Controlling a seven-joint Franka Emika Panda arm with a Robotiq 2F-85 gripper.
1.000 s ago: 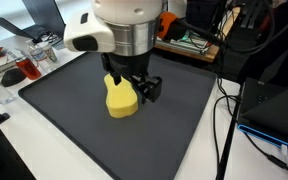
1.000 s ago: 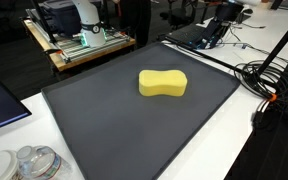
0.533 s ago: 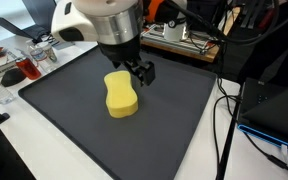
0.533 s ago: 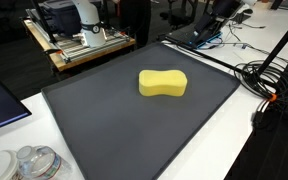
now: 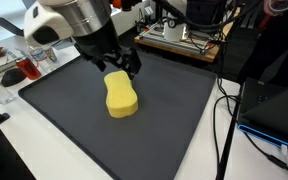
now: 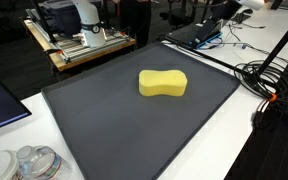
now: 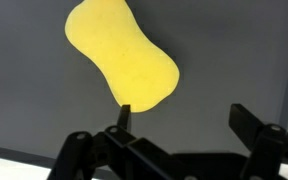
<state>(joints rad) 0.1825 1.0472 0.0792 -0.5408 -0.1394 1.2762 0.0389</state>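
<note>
The yellow sponge (image 5: 121, 95) lies flat on the dark grey mat (image 5: 179, 120), and the gripper (image 5: 122, 66) hangs over the sponge's far end. Jaws spread wide, nothing between them. The wrist view backs that up: the black fingers (image 7: 246, 118) stand well apart at the bottom of the picture, and the sponge sits beyond them on the mat, one rounded end just by the left finger, with no pinch on it. In an exterior view the sponge (image 6: 163, 83) rests alone around the middle of the mat, long side running left to right. Off the mat, glass jars (image 6: 32, 163) stand at the near left corner, and cables (image 6: 269, 82) trail along the right edge.
</note>
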